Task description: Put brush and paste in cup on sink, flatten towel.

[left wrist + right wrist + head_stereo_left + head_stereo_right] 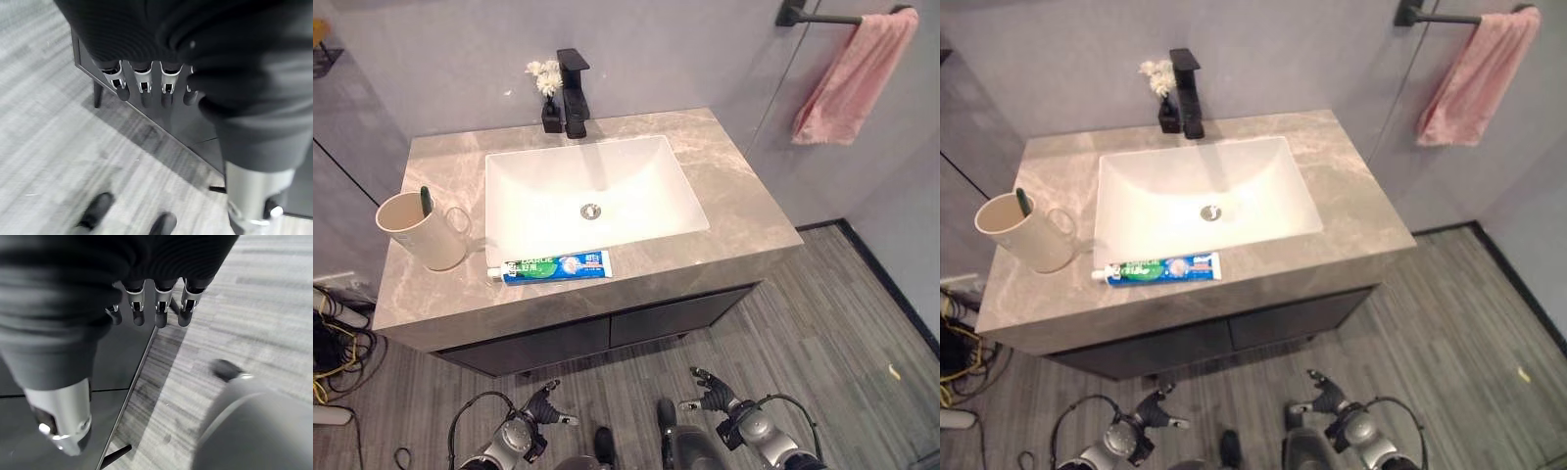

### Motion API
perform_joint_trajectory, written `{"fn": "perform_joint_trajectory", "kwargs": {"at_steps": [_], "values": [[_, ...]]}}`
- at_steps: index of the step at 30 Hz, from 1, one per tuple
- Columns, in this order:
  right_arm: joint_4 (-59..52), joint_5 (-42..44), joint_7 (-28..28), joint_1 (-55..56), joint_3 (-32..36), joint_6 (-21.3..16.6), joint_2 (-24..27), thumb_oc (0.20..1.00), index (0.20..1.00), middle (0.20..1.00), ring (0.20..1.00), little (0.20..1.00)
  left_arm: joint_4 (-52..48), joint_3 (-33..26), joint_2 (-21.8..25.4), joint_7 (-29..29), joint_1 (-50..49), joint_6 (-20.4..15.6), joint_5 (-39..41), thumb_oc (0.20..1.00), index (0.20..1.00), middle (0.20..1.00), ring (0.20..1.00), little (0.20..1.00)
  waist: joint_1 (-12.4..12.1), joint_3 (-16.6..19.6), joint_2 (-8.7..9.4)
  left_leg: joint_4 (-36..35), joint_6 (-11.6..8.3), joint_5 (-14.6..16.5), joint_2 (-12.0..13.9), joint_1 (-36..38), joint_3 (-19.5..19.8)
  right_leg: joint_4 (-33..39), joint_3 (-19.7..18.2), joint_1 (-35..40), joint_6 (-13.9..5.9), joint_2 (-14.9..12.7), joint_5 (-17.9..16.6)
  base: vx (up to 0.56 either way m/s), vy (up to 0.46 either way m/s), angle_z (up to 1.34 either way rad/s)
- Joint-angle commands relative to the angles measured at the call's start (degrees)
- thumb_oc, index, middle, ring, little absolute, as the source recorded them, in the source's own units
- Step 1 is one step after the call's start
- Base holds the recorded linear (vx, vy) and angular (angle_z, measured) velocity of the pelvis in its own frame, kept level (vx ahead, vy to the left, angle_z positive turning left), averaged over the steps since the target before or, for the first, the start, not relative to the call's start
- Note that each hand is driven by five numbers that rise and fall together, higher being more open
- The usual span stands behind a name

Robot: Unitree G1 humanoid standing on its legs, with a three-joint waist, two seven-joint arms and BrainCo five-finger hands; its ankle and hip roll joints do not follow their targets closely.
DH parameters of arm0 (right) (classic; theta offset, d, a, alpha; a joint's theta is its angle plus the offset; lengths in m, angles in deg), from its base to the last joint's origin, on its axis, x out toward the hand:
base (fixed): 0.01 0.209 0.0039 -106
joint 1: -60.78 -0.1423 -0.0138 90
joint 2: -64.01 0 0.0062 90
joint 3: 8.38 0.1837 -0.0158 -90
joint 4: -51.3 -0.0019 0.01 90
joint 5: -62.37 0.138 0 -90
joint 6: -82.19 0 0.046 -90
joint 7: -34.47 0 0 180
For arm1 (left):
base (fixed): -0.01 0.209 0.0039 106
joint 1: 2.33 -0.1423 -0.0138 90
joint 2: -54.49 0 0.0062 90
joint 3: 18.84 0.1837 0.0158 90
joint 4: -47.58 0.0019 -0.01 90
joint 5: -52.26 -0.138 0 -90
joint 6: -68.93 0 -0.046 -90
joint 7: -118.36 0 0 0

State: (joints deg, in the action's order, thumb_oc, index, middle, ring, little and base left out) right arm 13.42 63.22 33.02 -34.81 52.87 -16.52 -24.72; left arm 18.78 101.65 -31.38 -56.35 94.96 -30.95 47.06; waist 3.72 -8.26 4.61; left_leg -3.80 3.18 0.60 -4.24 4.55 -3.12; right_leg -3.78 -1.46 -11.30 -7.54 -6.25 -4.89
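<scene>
A cream cup [419,231] with a handle stands at the left end of the grey marble counter [734,215], and a dark green brush [426,200] stands inside it. A blue and green toothpaste tube [555,265] lies flat on the counter's front strip, just right of the cup. High on the right wall a pink towel [854,76] hangs bunched over a black bar [818,17]. Both hands hang low in front of the cabinet, over the floor: my left hand [543,409] and my right hand [713,394], each with relaxed fingers [143,85] [161,308] holding nothing.
A white basin [592,196] is set in the counter, with a black tap [574,90] and a small black vase of white flowers [548,86] behind it. Dark cabinet doors [607,333] stand below on thin legs. Cables lie on the floor at the left.
</scene>
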Motion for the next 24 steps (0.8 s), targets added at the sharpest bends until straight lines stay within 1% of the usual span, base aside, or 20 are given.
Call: {"fn": "perform_joint_trajectory", "kwargs": {"at_steps": [1, 2, 3, 4, 7, 11, 12, 13, 14, 17, 19, 20, 21, 22, 24], "values": [[-2.57, -0.28, 0.73, -2.3, 0.64, -2.14, 2.6, 1.0, 1.0, 1.0, 1.0, 1.0, -3.78, 0.02, 0.1, 0.79, 2.03, -2.97, -3.49, 1.0, 1.0, 1.0, 1.0, 1.0, -0.54, 0.94, -0.51, 4.78, -2.39, 1.58, 3.15, -2.67, -2.02, 2.4, -0.78, 5.07, -2.06, -0.34, -3.42, 0.09, -0.05, 0.31], [-2.61, -0.25, 0.6, -2.02, 0.67, -2.1, 2.79, 1.0, 1.0, 1.0, 1.0, 1.0, -3.98, 0.1, 0.22, 0.6, 1.73, -2.9, -3.69, 1.0, 1.0, 1.0, 1.0, 1.0, -0.74, 1.34, -0.52, 4.46, -2.53, 1.49, 3.2, -2.48, -1.92, 3.45, -0.58, 5.81, -1.98, -0.37, -3.6, 0.13, -0.112, 0.15], [-2.21, -0.13, 0.36, -1.95, 0.62, -2.09, 3.11, 1.0, 1.0, 1.0, 1.0, 1.0, -4.7, -0.05, 0.7, 0.51, 0.97, -2.86, -3.99, 1.0, 1.0, 1.0, 1.0, 1.0, -1.48, 1.7, -0.56, 4.33, -2.97, 1.42, 3.49, -2.54, -1.1, 4.81, -0.13, 6.86, -1.65, -0.24, -3.49, 0.09, -0.078, 0.0], [-2.2, -0.12, 0.36, -1.94, 0.6, -2.1, 3.11, 1.0, 1.0, 1.0, 1.0, 1.0, -4.74, -0.05, 0.72, 0.51, 0.93, -2.85, -3.99, 1.0, 1.0, 1.0, 1.0, 1.0, -1.4, 1.7, -0.57, 4.32, -2.98, 1.42, 3.5, -2.51, -1.03, 4.93, -0.04, 6.97, -1.64, -0.24, -3.54, 0.07, -0.107, -0.04], [-3.99, -0.88, 0.23, -2.07, 0.12, -2.38, 4.13, 1.0, 1.0, 1.0, 1.0, 1.0, -7.1, -0.11, 1.83, 0.31, -0.19, -3.06, -4.66, 1.0, 1.0, 1.0, 1.0, 1.0, -2.27, 1.7, -0.63, 4.28, -3.59, 1.38, 4.09, -2.58, -0.3, 5.97, 1.07, 8.06, -1.14, -0.07, -2.96, 0.06, -0.101, 0.09], [-5.06, -1.51, -0.02, -2.29, -0.28, -2.49, 4.86, 1.0, 1.0, 1.0, 1.0, 1.0, -7.46, 0.06, 2.3, 0.14, -0.74, -3.02, -5.33, 1.0, 1.0, 1.0, 1.0, 1.0, -2.57, 1.37, -0.72, 4.5, -4.15, 1.29, 4.75, -2.89, 1.0, 6.13, 1.53, 8.44, -0.4, 0.61, -2.19, 0.04, -0.11, 0.12], [-4.24, -1.53, -0.22, -2.76, -0.81, -2.4, 4.94, 1.0, 1.0, 1.0, 1.0, 1.0, -7.54, 0.2, 2.39, 0.11, -0.62, -3.07, -5.35, 1.0, 1.0, 1.0, 1.0, 1.0, -2.71, 1.21, -0.93, 4.3, -4.55, 1.0, 5.15, -3.59, 1.87, 6.52, 2.05, 8.24, -0.06, 0.93, -1.77, -0.03, -0.173, 0.11], [-3.71, -1.61, -0.31, -3.29, -1.55, -2.26, 5.06, 1.0, 1.0, 1.0, 1.0, 1.0, -7.11, 1.05, 2.38, 0.33, 0.43, -3.06, -5.78, 1.0, 1.0, 1.0, 1.0, 1.0, -2.92, 0.59, -1.1, 4.42, -5.19, 0.05, 5.71, -4.83, 3.11, 7.33, 2.06, 8.04, 0.39, 1.41, -1.75, -0.03, -0.175, 0.17], [-3.67, -1.61, -0.31, -3.32, -1.54, -2.29, 5.06, 1.0, 1.0, 1.0, 1.0, 1.0, -7.07, 1.06, 2.36, 0.34, 0.48, -3.07, -5.78, 1.0, 1.0, 1.0, 1.0, 1.0, -2.8, 0.63, -1.12, 4.46, -5.21, 0.05, 5.71, -4.95, 3.24, 7.36, 2.19, 8.01, 0.41, 1.41, -1.76, -0.02, -0.146, 0.31], [-3.26, -1.8, -0.34, -3.32, -1.75, -2.27, 5.81, 1.0, 1.0, 1.0, 1.0, 1.0, -6.12, 1.63, 2.51, 0.59, 1.32, -3.13, -6.93, 1.0, 1.0, 1.0, 1.0, 1.0, -2.75, -0.07, -1.49, 6.74, -6.1, 0.31, 5.81, -6.71, 4.39, 7.56, 2.96, 7.99, 0.92, 1.68, -1.34, 0.03, -0.108, 0.49], [-4.2, -1.97, -0.57, -3.58, -1.8, -2.34, 6.85, 1.0, 1.0, 1.0, 1.0, 1.0, -2.86, 2.66, 1.8, 1.33, 2.4, -2.78, -8.96, 1.0, 1.0, 1.0, 1.0, 1.0, -2.19, -1.47, -1.88, 11.24, -7.79, -0.78, 5.8, -9.3, 1.91, 7.92, 4.53, 8.04, 1.22, 1.21, -1.49, -0.03, -0.08, 0.28], [-4.17, -1.98, -0.57, -3.62, -1.76, -2.36, 6.89, 1.0, 1.0, 1.0, 1.0, 1.0, -2.67, 2.69, 1.66, 1.42, 2.53, -2.86, -9.02, 1.0, 1.0, 1.0, 1.0, 1.0, -2.12, -1.44, -1.96, 11.63, -7.82, -0.65, 5.81, -9.64, 2.02, 7.94, 4.64, 7.94, 1.23, 1.22, -1.53, -0.03, 0.025, 0.35], [-3.69, -3.0, 0.12, -3.36, -1.39, -2.16, 7.45, 1.0, 1.0, 1.0, 1.0, 1.0, -1.54, 2.86, 1.22, 1.75, 3.12, -2.37, -9.99, 1.0, 1.0, 1.0, 1.0, 1.0, -0.62, -1.5, -2.32, 11.25, -9.11, -3.47, 10.22, -10.08, -5.74, 8.14, 7.09, 8.23, 0.97, 0.23, -1.13, 0.02, 0.067, 0.43], [-3.12, -3.12, 0.53, -3.29, -1.19, -1.98, 7.45, 1.0, 1.0, 1.0, 1.0, 1.0, -0.78, 2.38, 0.92, 2.12, 3.2, -2.28, -9.64, 1.0, 1.0, 1.0, 1.0, 1.0, -0.75, -1.51, -2.55, 10.15, -9.68, -4.31, 11.42, -9.63, -6.45, 8.16, 7.17, 8.44, 0.86, 0.22, -0.88, 0.04, 0.076, 0.61], [-1.9, -2.82, 1.15, -3.5, -0.75, -1.91, 7.22, 1.0, 1.0, 1.0, 1.0, 1.0, 1.52, 1.08, 0.63, 3.26, 3.18, -2.24, -8.96, 1.0, 1.0, 1.0, 1.0, 1.0, -1.02, -1.11, -2.71, 6.68, -9.75, -4.17, 12.37, -8.39, -4.98, 8.32, 6.43, 8.67, 0.45, 0.17, -0.57, 0.06, 0.063, 0.75]]}}
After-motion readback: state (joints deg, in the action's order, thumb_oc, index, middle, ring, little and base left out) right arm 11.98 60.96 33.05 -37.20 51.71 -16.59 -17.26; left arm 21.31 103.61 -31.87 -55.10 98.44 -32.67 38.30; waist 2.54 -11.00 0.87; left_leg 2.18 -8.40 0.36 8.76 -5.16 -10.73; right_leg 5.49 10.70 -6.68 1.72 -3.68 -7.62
